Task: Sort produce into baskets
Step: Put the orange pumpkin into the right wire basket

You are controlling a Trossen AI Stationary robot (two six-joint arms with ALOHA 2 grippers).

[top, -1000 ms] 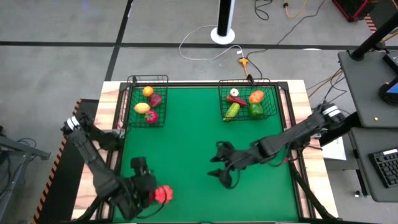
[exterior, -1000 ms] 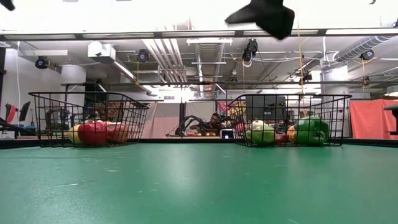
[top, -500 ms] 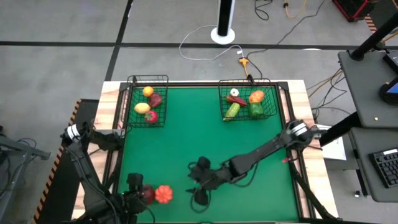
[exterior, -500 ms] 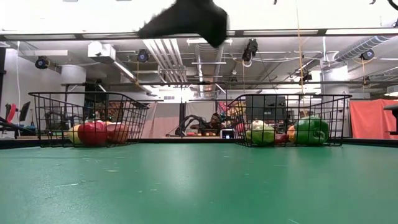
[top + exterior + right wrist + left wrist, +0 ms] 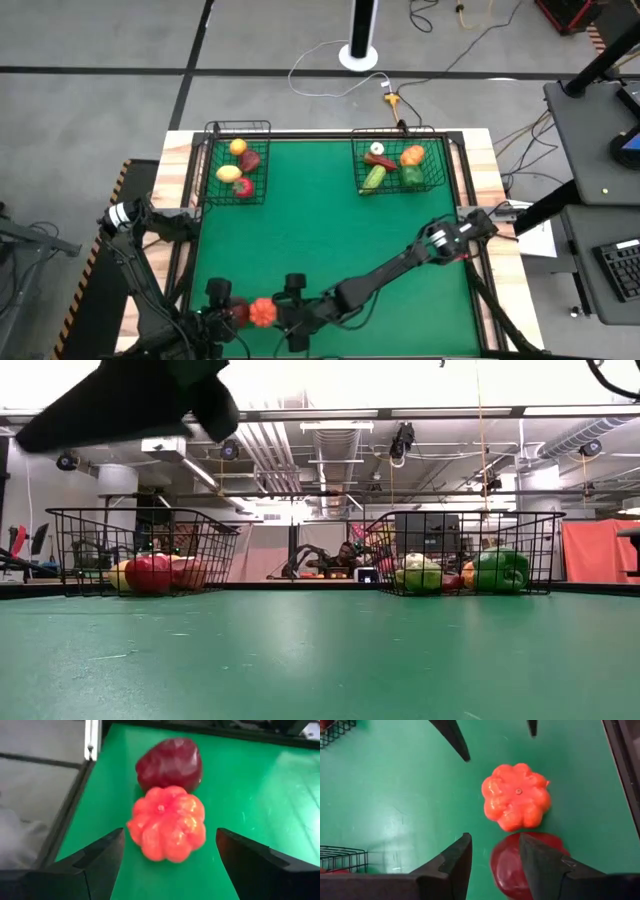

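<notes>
The right gripper (image 5: 287,312), fingers spread wide, faces the orange pumpkin (image 5: 167,823), the dark red pepper (image 5: 169,763) touching just behind it.

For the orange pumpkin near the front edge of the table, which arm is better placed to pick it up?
Probably the right. The right gripper is open, and in its wrist view the orange pumpkin is centred between its fingers. The left gripper is open too, but lined up more with the dark red piece.

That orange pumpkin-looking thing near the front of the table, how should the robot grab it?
Probably from above, across the ribbed sides of the orange pumpkin, fingers set on the two flanks clear of the dark red piece touching it. The right gripper is open, not yet around it.
</notes>
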